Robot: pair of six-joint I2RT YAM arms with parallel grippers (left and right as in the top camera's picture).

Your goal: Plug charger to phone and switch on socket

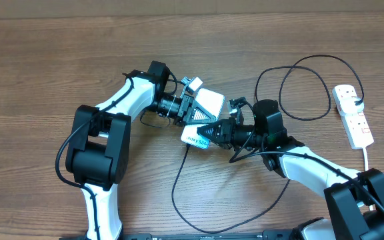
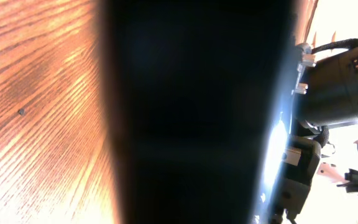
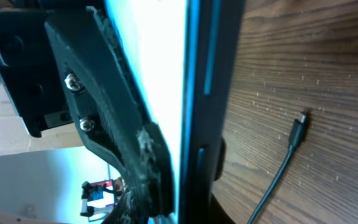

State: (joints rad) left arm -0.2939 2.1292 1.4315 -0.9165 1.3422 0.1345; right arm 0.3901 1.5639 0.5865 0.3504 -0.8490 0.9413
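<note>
My right claw point(image 1: 204, 132) clenches the phone point(image 1: 193, 139), the left claw point(image 1: 191, 112) I cannot tell, so I should steady it, then fetch the charger tip point(image 3: 300, 122) lying beside my right claw.

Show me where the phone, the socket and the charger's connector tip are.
phone point(image 1: 210, 102): overhead view, bright upper end of the screen.
socket point(image 1: 354, 120): overhead view, middle of the white body.
charger point(image 3: 299, 127): right wrist view, its small black connector tip.
</note>
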